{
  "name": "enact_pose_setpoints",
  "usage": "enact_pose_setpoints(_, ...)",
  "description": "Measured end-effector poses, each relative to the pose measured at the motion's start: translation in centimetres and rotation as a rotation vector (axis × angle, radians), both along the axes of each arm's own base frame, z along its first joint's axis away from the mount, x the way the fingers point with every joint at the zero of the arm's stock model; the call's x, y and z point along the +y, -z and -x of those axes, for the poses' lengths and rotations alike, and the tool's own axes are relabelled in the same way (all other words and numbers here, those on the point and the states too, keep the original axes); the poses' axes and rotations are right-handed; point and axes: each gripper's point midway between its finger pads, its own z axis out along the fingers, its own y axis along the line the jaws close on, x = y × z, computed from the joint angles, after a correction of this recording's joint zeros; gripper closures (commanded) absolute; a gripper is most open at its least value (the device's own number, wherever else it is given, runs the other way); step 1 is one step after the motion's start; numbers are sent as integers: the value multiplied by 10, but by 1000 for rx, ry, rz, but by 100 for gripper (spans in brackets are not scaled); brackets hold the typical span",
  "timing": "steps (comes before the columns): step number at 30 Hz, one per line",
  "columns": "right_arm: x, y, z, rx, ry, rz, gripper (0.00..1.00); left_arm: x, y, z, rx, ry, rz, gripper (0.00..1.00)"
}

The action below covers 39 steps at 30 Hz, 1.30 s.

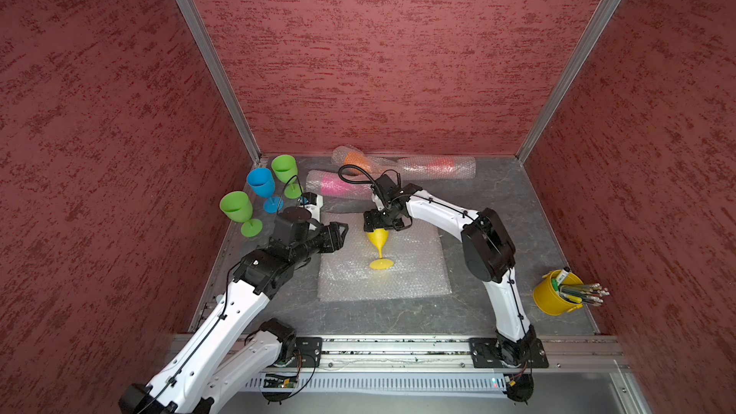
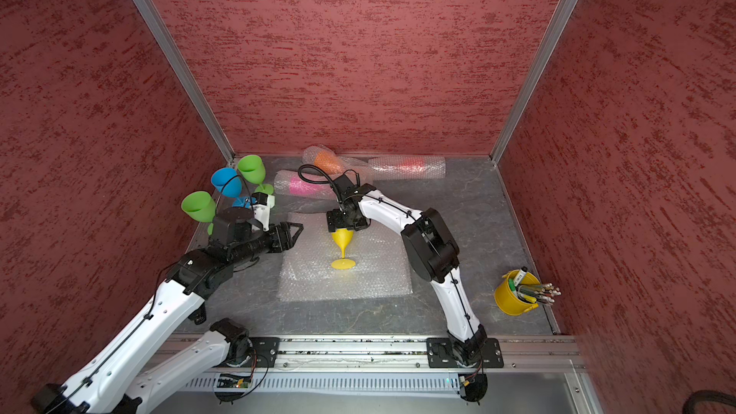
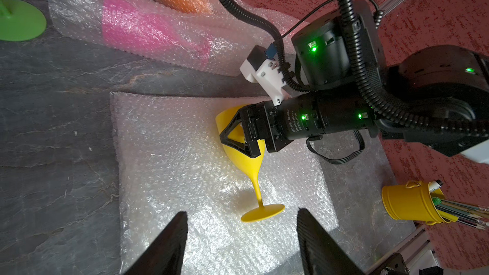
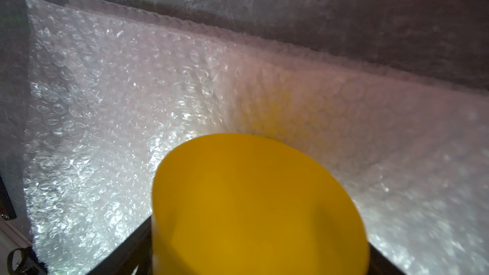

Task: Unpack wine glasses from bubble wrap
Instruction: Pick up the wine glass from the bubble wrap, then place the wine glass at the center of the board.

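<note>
Overhead pair, close wrist views sharing yellow goblet (image 3: 247, 167)

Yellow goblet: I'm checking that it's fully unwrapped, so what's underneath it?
A flat bubble wrap sheet lies under the yellow goblet; the goblet's foot touches it. The grey table shows around the sheet. What lies beneath the sheet is covered.

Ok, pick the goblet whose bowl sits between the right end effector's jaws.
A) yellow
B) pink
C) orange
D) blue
A: the yellow goblet lies tilted on the flat bubble wrap sheet, with its bowl between the jaws of the right end effector.
</note>
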Motion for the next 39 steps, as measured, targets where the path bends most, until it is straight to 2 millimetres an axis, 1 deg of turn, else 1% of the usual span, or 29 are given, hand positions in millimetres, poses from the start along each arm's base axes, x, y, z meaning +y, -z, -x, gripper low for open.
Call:
enact_pose_setpoints(3,-6,-15,6,-14,21,-21,18,0,1,-1,4,-3,-3,33)
enact_pose_setpoints(4,-8,-23,8,-27,29,-29,18,0,2,-1,5,-3,-4,33)
enact_pose_setpoints(6,-13,-46,9,-72,46,-54,18,1,2,-2,6,-5,-4,33)
enact_pose_setpoints(8,-19,-77,7,-160,66,-93,19,1,3,-3,10,-7,-6,33)
enact_pose_setpoints(9,-22,-89,7,-196,74,-108,19,1,4,-3,11,-8,-6,33)
enact_pose_setpoints(10,-27,-105,7,-250,86,-130,20,1,4,-3,13,-8,-7,33)
enact_pose_setpoints(12,-38,-129,7,-340,114,-163,21,1,5,-4,16,-9,-8,33)
enact_pose_setpoints(13,-43,-140,8,-387,129,-182,22,1,6,-4,19,-9,-9,33)
enact_pose_setpoints(16,-62,-159,8,-516,174,-207,27,1,9,-7,29,-12,-14,33)
enact_pose_setpoints(20,-81,-164,7,-660,199,-207,29,0,13,-8,40,-13,-19,33)
enact_pose_setpoints(28,-128,-166,3,-1030,231,-95,29,1,15,-12,44,-21,-20,34)
enact_pose_setpoints(31,-145,-175,-10,-1144,262,-31,29,2,16,-14,49,-27,-22,34)
enact_pose_setpoints(33,-159,-187,-25,-1224,308,-1,29,2,19,-15,58,-29,-23,34)
enact_pose_setpoints(35,-175,-192,-37,-1274,353,23,29,2,20,-16,63,-31,-25,34)
enact_pose_setpoints(37,-191,-189,-52,-1298,393,52,28,2,21,-16,67,-32,-26,34)
enact_pose_setpoints(39,-206,-175,-66,-1297,419,92,27,2,23,-17,71,-32,-27,34)
